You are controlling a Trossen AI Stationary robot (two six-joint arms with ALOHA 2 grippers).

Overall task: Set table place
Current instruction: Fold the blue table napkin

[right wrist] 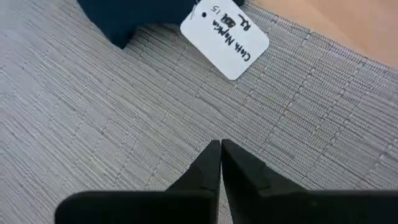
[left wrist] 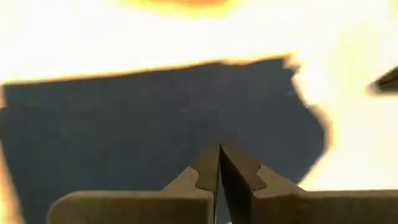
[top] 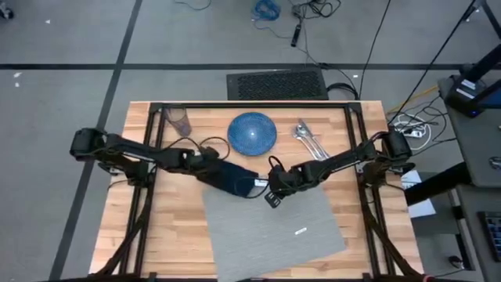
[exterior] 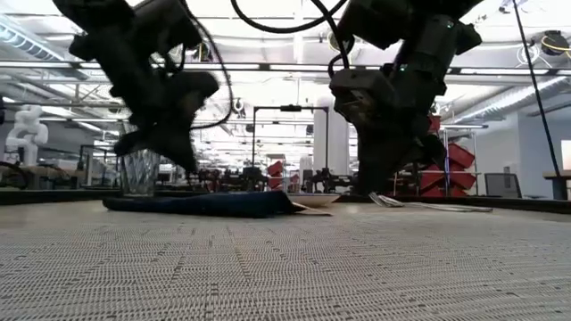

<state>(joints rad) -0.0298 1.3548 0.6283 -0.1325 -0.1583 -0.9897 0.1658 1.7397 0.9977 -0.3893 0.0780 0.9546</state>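
Note:
The grey woven placemat (top: 274,223) lies at the table's near middle. A folded navy napkin (top: 235,178) rests flat across the mat's far left corner, its white tag (right wrist: 225,38) on the mat. My left gripper (left wrist: 219,147) is shut a little above the napkin (left wrist: 155,112); the low view shows a gap below it. My right gripper (right wrist: 221,142) is shut low over the mat's far edge (right wrist: 93,124), beside the tag. The blue plate (top: 252,133), the clear glass (top: 178,120) and the silver cutlery (top: 309,141) lie on the bare table (top: 156,227) behind. My right gripper points down at the placemat's far part with shut fingertips, next to the napkin's tag; whether they touch the mat, I cannot tell.
The glass (exterior: 140,171) stands at the far left corner, the plate (exterior: 312,200) at the far middle, the cutlery (exterior: 428,206) at the far right. A small white label (top: 300,230) lies on the mat. Black frame rails run along the table's sides.

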